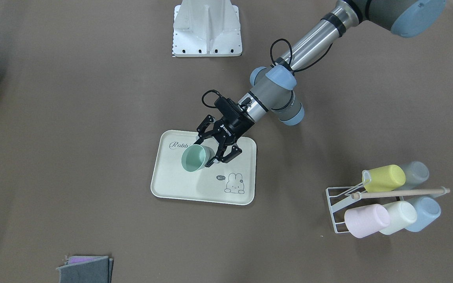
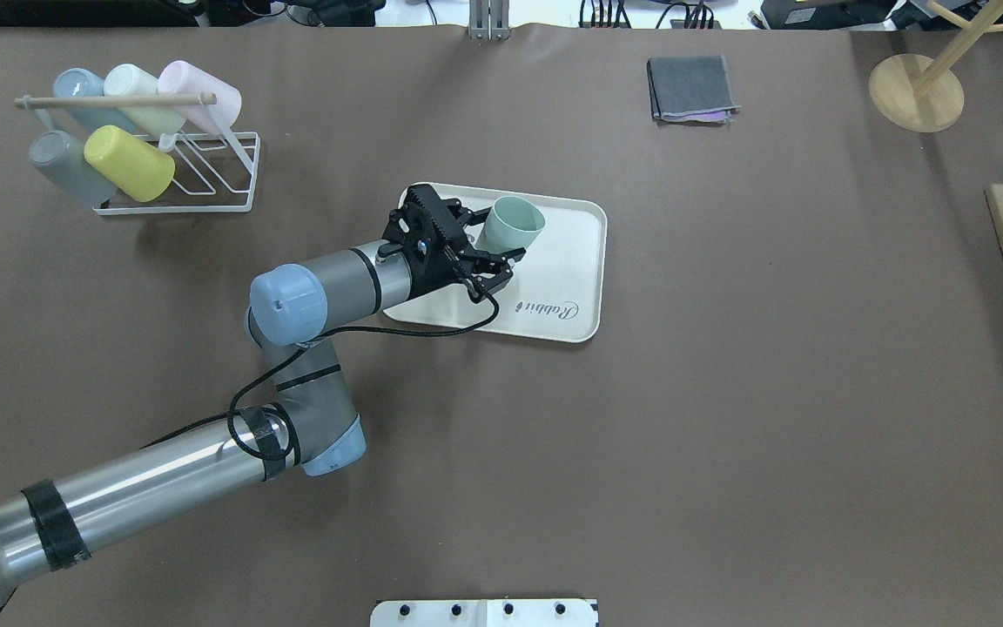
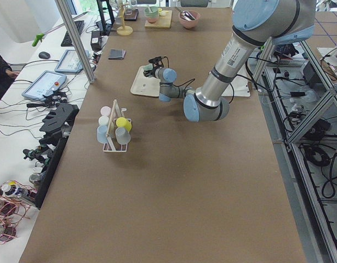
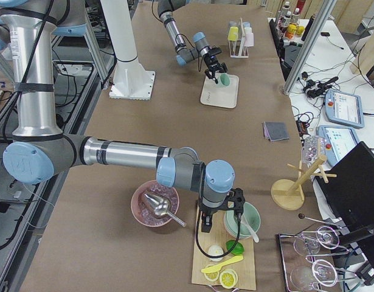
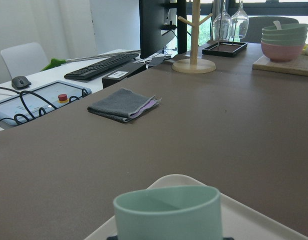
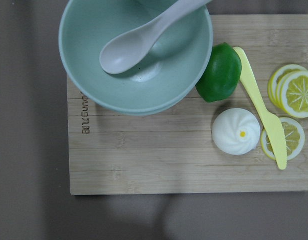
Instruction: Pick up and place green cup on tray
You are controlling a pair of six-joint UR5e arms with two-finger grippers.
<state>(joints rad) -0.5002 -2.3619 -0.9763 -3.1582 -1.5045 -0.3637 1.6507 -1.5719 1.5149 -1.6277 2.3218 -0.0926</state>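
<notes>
The green cup [image 1: 193, 159] is between the fingers of my left gripper [image 1: 210, 154], slightly tilted, over the upper part of the cream tray [image 1: 179, 184]. The gripper is shut on the cup's sides. In the overhead view the cup [image 2: 517, 222] is at the tray's [image 2: 571, 261] far part with the left gripper [image 2: 493, 239] on it. The left wrist view shows the cup's rim [image 5: 169, 200] low in the middle above the tray [image 5: 254, 220]. My right gripper [image 4: 206, 222] hovers over a wooden board; it is open.
A white wire rack [image 2: 205, 174] with several pastel cups, one of them yellow-green [image 2: 129, 163], stands at the far left. A folded grey cloth [image 2: 691, 89] lies beyond the tray. A wooden stand [image 2: 915, 91] and the board [image 6: 189, 165] with a bowl [image 6: 136, 75], a lime and lemon slices are at the right.
</notes>
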